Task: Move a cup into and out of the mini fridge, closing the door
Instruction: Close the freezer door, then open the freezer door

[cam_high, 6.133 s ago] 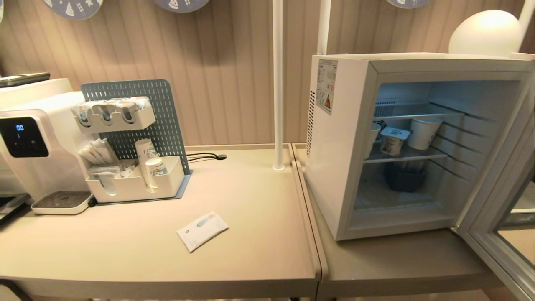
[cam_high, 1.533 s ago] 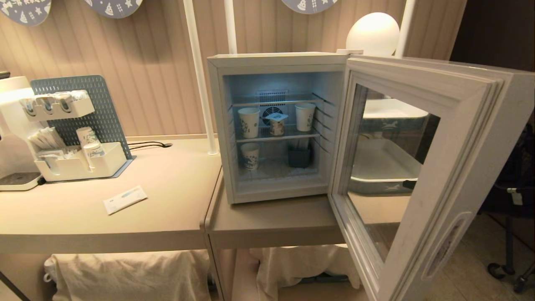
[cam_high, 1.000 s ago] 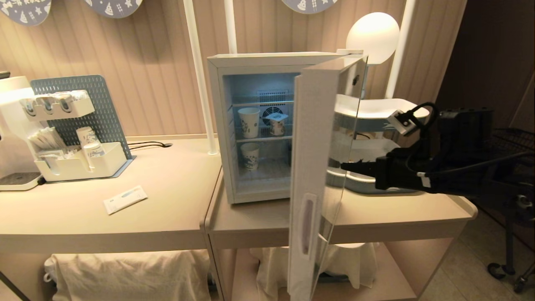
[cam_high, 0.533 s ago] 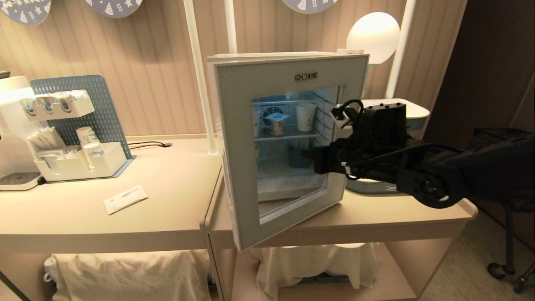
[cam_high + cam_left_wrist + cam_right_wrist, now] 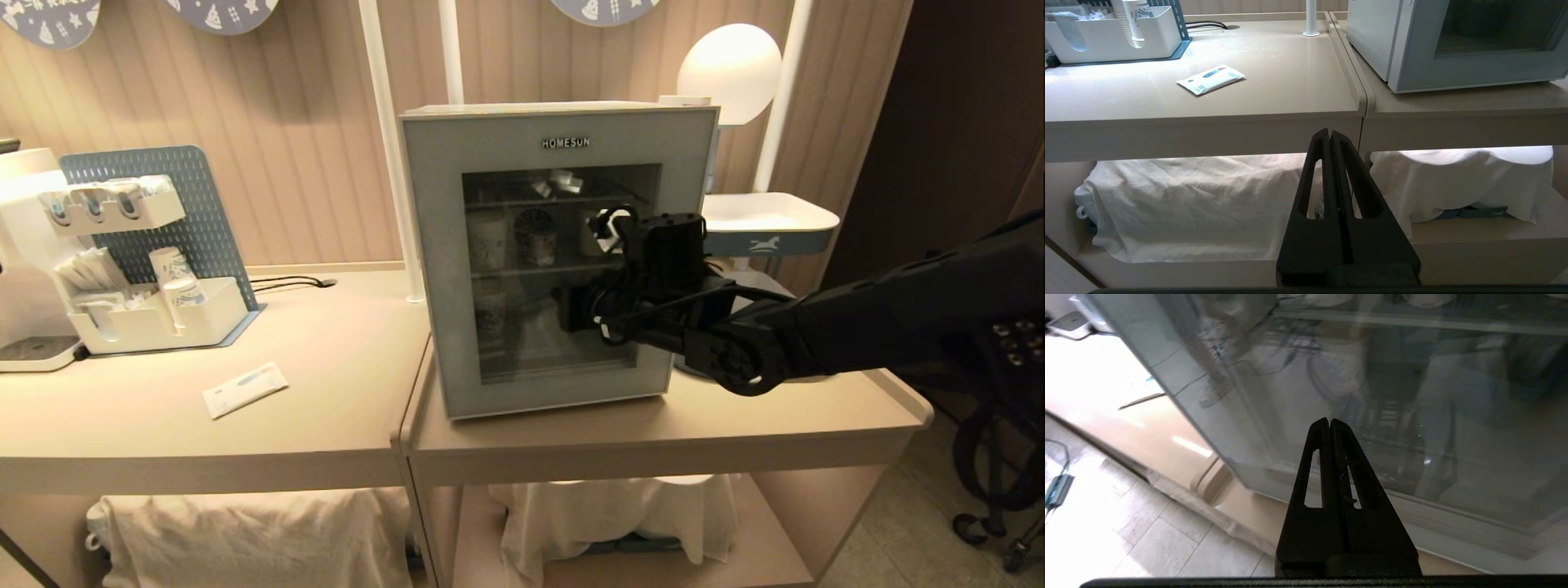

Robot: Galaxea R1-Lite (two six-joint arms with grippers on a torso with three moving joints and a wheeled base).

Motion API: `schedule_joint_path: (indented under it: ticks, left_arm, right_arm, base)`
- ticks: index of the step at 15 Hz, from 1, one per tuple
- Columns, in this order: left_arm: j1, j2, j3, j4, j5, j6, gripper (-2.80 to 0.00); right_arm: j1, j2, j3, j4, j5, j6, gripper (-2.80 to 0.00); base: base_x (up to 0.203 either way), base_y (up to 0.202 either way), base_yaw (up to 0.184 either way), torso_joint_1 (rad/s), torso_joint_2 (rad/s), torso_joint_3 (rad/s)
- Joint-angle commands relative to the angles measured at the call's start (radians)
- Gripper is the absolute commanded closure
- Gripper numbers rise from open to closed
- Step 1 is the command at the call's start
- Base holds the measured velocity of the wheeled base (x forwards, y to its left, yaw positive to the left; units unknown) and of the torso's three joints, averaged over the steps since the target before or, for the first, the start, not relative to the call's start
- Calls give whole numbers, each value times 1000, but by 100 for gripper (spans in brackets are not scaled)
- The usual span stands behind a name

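Two beige tables (image 5: 326, 343) abut. Left table: white organiser (image 5: 155, 314) with paper cups, then a flat white sachet (image 5: 245, 389). Right table: mini fridge (image 5: 424, 245), white, boxy; door (image 5: 555, 135) flush shut, grey-blue frame, HOMESUN lettering, dark glass. Cup (image 5: 536, 245) dimly visible behind the glass on the middle shelf, between taller paper cups. Right gripper (image 5: 565, 309), jaws pressed together and empty, at the glass. Left gripper (image 5: 1329, 136), jaws together, empty, in front of the table edge.

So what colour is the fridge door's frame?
Grey-blue around dark glass; the door shows best in the head view.
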Motion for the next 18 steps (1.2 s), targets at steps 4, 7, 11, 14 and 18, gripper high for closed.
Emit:
schedule_joint_path:
  ticks: [4, 7, 11, 14, 18]
  left_arm:
    - [0, 1, 0, 0, 0, 0, 0]
    - [0, 1, 0, 0, -1, 0, 0]
    - [0, 1, 0, 0, 0, 0, 0]
    - [0, 1, 0, 0, 0, 0, 0]
    - [0, 1, 0, 0, 0, 0, 0]
  right_arm:
    - [0, -10, 10, -5, -85, 0, 0]
    - [-7, -149, 89, 3, -182, -16, 0]
    - [-101, -421, 266, -18, -674, -126, 0]
    - [-190, -738, 468, -22, -863, -157, 0]
    - [-421, -1129, 723, -16, -966, -186, 0]
  base:
    - [0, 0, 0, 0, 0, 0]
    - [0, 0, 0, 0, 0, 0]
    - [0, 0, 0, 0, 0, 0]
    - [0, 0, 0, 0, 0, 0]
    - [0, 0, 0, 0, 0, 0]
